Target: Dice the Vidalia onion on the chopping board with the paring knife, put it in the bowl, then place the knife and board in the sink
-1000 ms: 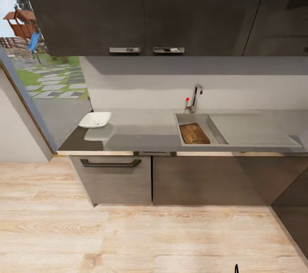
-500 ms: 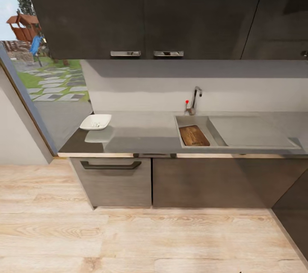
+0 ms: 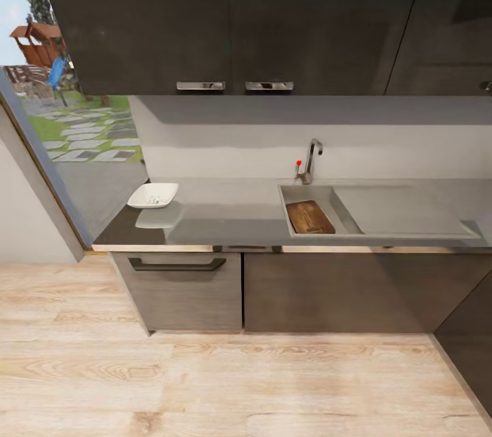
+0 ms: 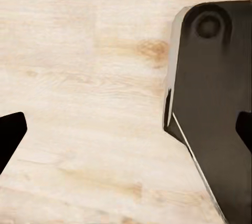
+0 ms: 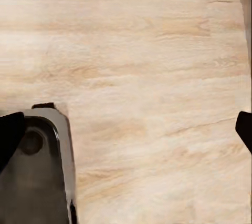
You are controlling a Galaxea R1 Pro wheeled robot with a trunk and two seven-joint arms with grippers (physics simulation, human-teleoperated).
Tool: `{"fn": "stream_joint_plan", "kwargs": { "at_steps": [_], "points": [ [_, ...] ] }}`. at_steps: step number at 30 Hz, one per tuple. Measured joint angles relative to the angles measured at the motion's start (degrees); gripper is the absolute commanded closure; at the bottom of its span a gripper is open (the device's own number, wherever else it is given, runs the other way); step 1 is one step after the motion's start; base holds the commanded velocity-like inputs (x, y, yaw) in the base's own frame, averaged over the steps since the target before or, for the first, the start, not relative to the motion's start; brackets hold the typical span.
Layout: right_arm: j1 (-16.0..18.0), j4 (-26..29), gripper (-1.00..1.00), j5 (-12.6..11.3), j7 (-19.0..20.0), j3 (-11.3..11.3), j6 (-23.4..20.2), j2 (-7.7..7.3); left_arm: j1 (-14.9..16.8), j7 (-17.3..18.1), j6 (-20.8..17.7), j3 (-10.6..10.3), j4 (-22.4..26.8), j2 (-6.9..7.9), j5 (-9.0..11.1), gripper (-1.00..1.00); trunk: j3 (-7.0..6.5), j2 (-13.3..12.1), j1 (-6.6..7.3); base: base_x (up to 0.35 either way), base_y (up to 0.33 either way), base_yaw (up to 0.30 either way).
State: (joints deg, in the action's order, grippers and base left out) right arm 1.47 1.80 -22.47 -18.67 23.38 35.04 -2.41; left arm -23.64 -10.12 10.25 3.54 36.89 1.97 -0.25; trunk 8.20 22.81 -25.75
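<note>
In the head view the steel sink [image 3: 295,191] is set in the glossy grey countertop [image 3: 225,208], with a chrome tap [image 3: 311,158] behind it. The dark brown chopping board [image 3: 310,217] lies flat in the basin. The white bowl [image 3: 152,195] stands on the countertop's left end, by the window. The diced Vidalia onion is in the bowl, and the paring knife is hidden or out of view. My left gripper [image 4: 126,132] and my right gripper [image 5: 126,129] both hang open over the wooden floor, with nothing between their fingers.
Dark wall cabinets [image 3: 232,20] hang above the counter and grey base cabinets [image 3: 178,286] stand below it. A steel drainboard [image 3: 403,208] adjoins the sink on the right. Light wooden floor [image 3: 225,382] lies between me and the cabinets. Parts of my dark base [image 4: 210,103] [image 5: 31,176] show beside the grippers.
The head camera has tilted slightly, shifting the whole picture a little. A dark tip at the bottom edge has left the view. The board and bowl have not moved.
</note>
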Motion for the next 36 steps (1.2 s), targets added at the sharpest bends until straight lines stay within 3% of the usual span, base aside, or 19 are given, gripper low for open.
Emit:
{"fn": "stream_joint_plan", "kwargs": {
  "at_steps": [2,4,8,15,24,36],
  "points": [
    [0.00,-0.46,-1.00,-0.02,7.22,-0.04,-13.43,0.42,-0.01,0.31,-0.27,-0.04,-6.20,-0.02,0.05,-1.00,0.01,0.00,0.00,0.000,0.000,0.000],
    [0.00,-0.67,-1.00,-0.22,12.72,-0.15,-21.82,0.53,-0.01,1.57,-0.30,-0.14,-12.89,-0.22,0.05,-1.00,0.01,0.00,0.00,0.000,0.000,0.000],
    [0.01,-0.60,-1.00,-0.40,15.47,-0.19,-28.84,1.60,0.01,2.44,-0.06,-0.38,-20.69,-0.71,-0.15,-1.00,0.00,0.00,0.00,0.000,0.000,0.000],
    [0.01,-0.31,-1.00,-0.28,15.81,-0.23,-29.54,1.56,0.02,2.50,0.24,-0.38,-21.84,-0.56,-0.27,-1.00,-0.01,0.00,0.00,0.000,0.000,0.000],
    [0.00,1.49,-1.00,-0.42,15.95,-0.24,-23.95,2.34,0.02,2.52,0.23,-0.38,-21.95,-0.53,-0.25,-1.00,-0.01,0.00,0.00,0.000,0.000,0.000],
    [0.00,1.54,-1.00,-0.41,15.97,-0.23,-23.66,2.42,0.02,2.51,0.24,-0.39,-21.95,-0.53,-0.27,-1.00,-0.01,0.00,0.00,0.000,0.000,0.000]
  ]
}}
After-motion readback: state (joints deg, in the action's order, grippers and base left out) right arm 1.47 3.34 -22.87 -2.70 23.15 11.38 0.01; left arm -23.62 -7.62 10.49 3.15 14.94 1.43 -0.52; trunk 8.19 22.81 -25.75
